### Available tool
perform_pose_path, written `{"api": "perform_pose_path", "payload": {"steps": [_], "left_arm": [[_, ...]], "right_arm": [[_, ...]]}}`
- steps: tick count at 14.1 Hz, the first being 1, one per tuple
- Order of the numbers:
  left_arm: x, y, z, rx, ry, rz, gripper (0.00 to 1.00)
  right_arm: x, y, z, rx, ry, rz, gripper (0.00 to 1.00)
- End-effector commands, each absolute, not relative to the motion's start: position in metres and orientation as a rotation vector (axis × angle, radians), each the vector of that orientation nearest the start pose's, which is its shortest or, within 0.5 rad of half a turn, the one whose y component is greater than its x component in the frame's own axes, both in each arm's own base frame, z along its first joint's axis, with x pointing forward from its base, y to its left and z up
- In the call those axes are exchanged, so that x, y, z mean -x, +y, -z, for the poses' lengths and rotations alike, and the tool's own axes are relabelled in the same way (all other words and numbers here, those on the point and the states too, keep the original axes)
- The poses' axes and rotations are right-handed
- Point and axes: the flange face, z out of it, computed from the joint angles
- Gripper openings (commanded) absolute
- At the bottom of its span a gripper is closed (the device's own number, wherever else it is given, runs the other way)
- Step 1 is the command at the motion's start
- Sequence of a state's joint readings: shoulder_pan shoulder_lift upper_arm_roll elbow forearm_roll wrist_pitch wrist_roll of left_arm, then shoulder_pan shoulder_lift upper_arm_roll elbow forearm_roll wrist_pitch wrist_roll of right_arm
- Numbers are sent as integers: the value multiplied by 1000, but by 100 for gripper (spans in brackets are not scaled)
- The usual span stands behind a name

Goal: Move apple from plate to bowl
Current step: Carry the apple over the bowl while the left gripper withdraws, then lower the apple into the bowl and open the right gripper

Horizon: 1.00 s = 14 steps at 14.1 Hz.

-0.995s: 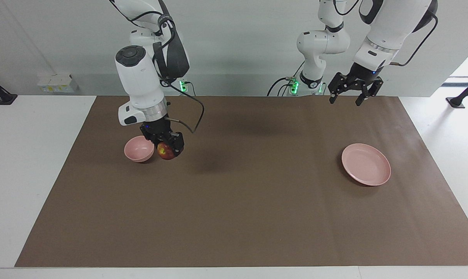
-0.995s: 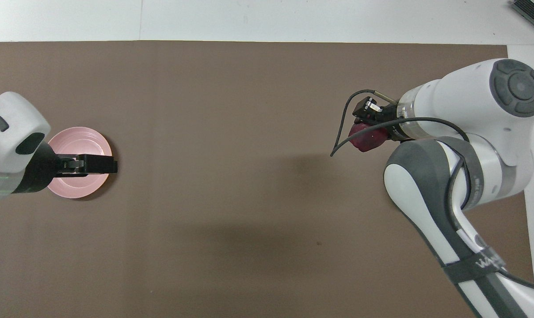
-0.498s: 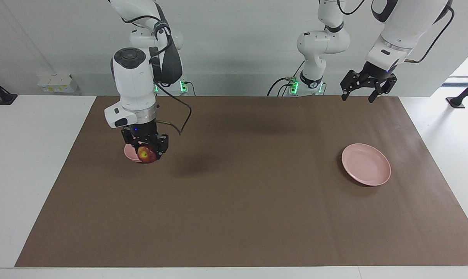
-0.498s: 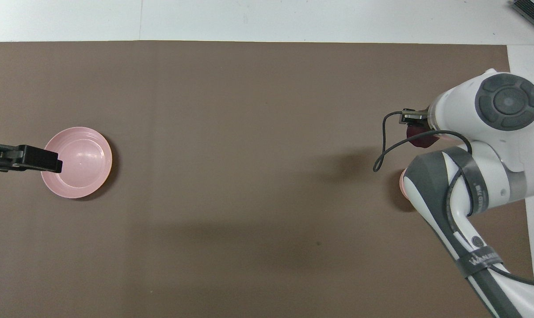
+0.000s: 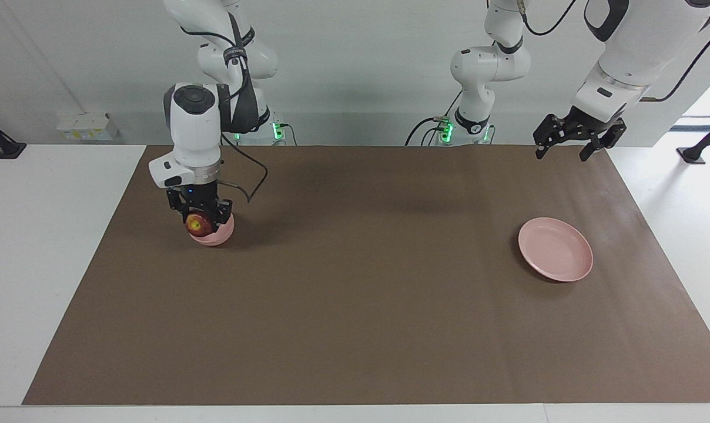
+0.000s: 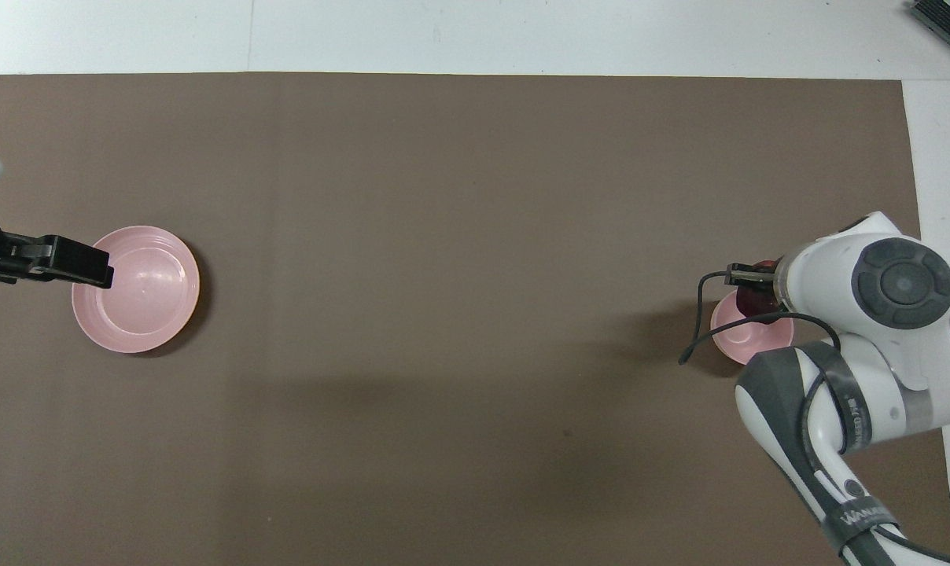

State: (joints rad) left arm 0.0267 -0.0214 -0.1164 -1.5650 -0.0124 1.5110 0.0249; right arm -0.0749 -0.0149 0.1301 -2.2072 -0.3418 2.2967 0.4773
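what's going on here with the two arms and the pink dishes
The right gripper is shut on the apple and holds it right over the small pink bowl at the right arm's end of the table; the apple is not yet released. The wide pink plate sits bare at the left arm's end. The left gripper waits in the air with its jaws open, holding nothing, by the edge of the brown mat.
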Motion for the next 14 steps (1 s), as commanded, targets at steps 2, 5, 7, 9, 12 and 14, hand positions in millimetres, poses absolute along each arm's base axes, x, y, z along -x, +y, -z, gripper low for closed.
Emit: {"api": "perform_pose_path", "payload": {"steps": [2, 5, 7, 9, 12, 14], "left_arm": [[-539, -38, -650, 3130, 257, 0, 100], [-535, -35, -657, 3159, 231, 22, 100], [-537, -35, -654, 3241, 218, 19, 100], [-532, -30, -657, 3238, 208, -5, 100], [-520, -21, -671, 3232, 185, -12, 100], [-516, -23, -672, 3184, 196, -25, 100]], "right_arm": [[-508, 4, -362, 3321, 381, 331, 8], [-498, 1, -345, 3301, 417, 325, 13], [-500, 2, -342, 3297, 427, 322, 77], [-508, 5, -351, 3299, 407, 342, 100], [-523, 9, -380, 3332, 420, 280, 100], [-532, 21, -403, 3302, 391, 228, 100]]}}
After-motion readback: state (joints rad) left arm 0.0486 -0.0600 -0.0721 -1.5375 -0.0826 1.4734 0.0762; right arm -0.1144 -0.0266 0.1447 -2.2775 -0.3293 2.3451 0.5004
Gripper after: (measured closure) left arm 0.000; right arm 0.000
